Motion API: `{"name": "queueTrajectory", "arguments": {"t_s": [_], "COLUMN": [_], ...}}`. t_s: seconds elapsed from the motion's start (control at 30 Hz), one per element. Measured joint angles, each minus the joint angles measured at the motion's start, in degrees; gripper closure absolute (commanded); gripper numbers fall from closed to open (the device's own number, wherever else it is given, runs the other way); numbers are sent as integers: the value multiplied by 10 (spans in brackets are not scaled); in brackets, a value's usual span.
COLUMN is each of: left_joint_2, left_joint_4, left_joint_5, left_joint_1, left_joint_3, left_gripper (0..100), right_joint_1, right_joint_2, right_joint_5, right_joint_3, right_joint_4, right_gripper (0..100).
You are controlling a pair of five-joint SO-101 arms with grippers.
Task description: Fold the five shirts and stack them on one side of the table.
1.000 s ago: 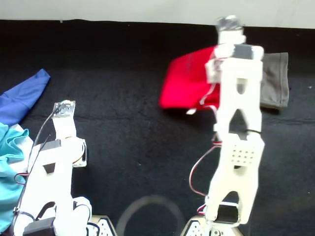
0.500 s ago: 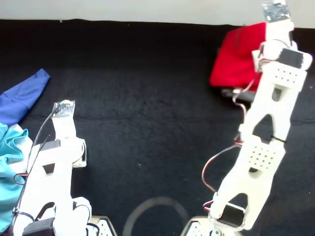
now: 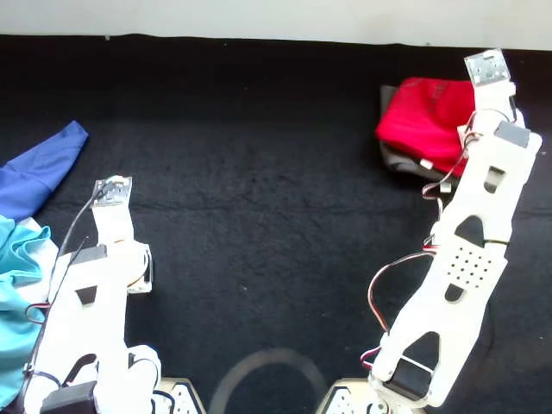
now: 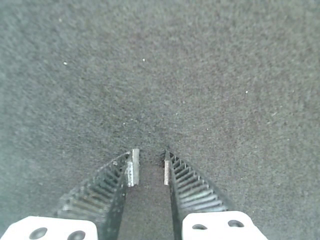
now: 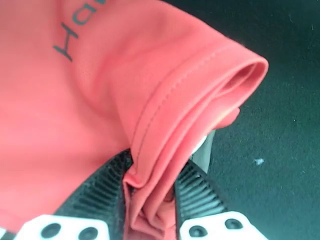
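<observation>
Your right gripper [image 5: 162,162] is clamped on a bunched fold of the red shirt [image 3: 424,121], with the hem and part of a stitched cuff pinched between its ribbed jaws. In the high view that shirt lies at the far right corner of the table [image 3: 259,155], and the right arm [image 3: 466,259] stretches out over the shirt's right edge. The red shirt rests on a grey garment [image 3: 397,160], of which a narrow strip shows along its near left side. It looks like another folded shirt, though too little shows for you to be sure. Your left gripper [image 4: 149,169] points down at bare black cloth on the left half of the table, its jaws parted by a narrow gap with nothing between them. At the table's left edge lie a blue shirt [image 3: 39,168], loose and unfolded, and nearer the arm bases a teal shirt [image 3: 17,276], crumpled just beside the left arm [image 3: 95,293]. Both are well apart from the red and grey pile.
</observation>
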Motion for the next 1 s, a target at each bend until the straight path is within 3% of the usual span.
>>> {"name": "queueTrajectory", "arguments": {"t_s": [0.13,0.27,0.33,0.53,0.67,0.77,0.93,1.0], "left_joint_2": [0,0,0,0,0,0,0,0], "left_joint_4": [0,-2,-2,-2,-2,-2,-2,-2], "left_joint_5": [0,0,0,0,0,0,0,0], "left_joint_1": [0,0,0,0,0,0,0,0], "left_joint_3": [0,0,0,0,0,0,0,0], "left_gripper": [892,892,892,892,892,892,892,892], "right_joint_1": [0,-1,-1,-1,-1,-2,-48,-74], "right_joint_2": [18,21,21,21,21,20,20,20], "right_joint_5": [0,0,0,0,-58,-97,-112,-113], "right_joint_3": [-18,-21,-21,-69,-135,-196,-252,-252], "right_joint_4": [-19,-22,-22,-23,-18,47,202,244], "right_gripper": [972,793,765,798,797,810,997,971]}}
